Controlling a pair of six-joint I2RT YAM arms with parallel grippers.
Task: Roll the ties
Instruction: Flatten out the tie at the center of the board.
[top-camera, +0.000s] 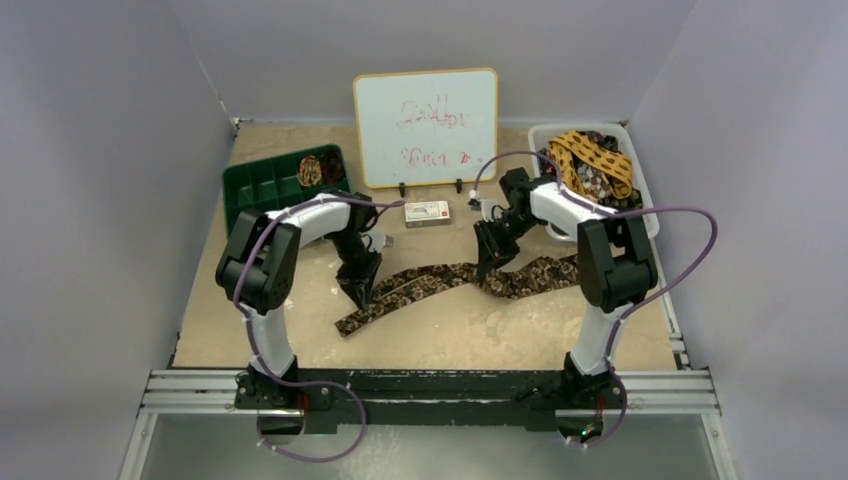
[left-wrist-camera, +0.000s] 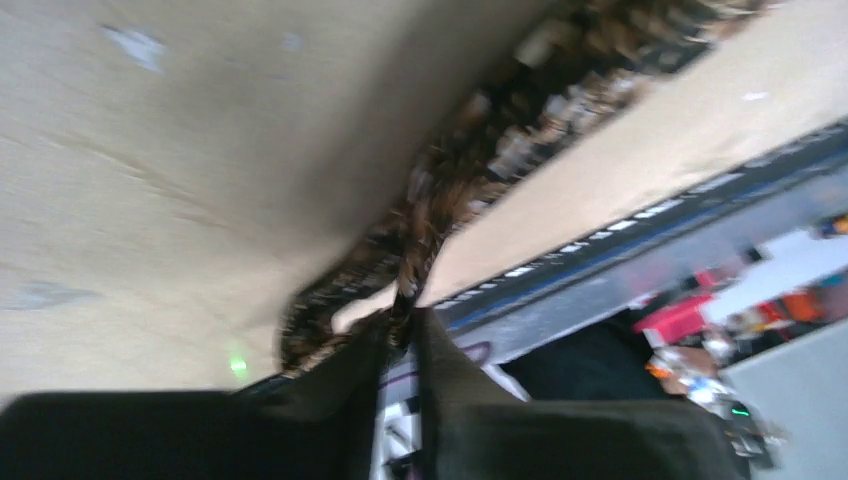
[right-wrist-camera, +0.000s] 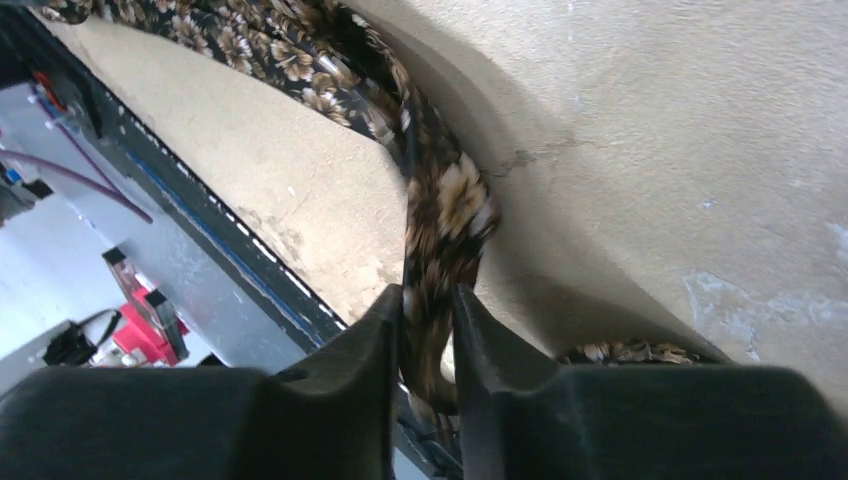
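A long brown mottled tie (top-camera: 430, 280) lies across the middle of the table, running from the lower left up to the right. My left gripper (top-camera: 360, 293) is at its left part, shut on a bunched fold of the fabric (left-wrist-camera: 412, 305); the tie (left-wrist-camera: 500, 150) trails away from the tips, lifted a little. My right gripper (top-camera: 490, 265) stands over the tie's middle. Its jaws (right-wrist-camera: 428, 295) are slightly parted, and the tie (right-wrist-camera: 445, 205) hangs loosely between them, with a sliver of light beside one finger.
A green tray (top-camera: 250, 185) at the back left holds a small coiled tie (top-camera: 311, 168). A white bin (top-camera: 545, 132) at the back right holds yellow spotted and dark ties (top-camera: 590, 155). A whiteboard (top-camera: 425, 125) and a small box (top-camera: 427, 212) stand behind the arms.
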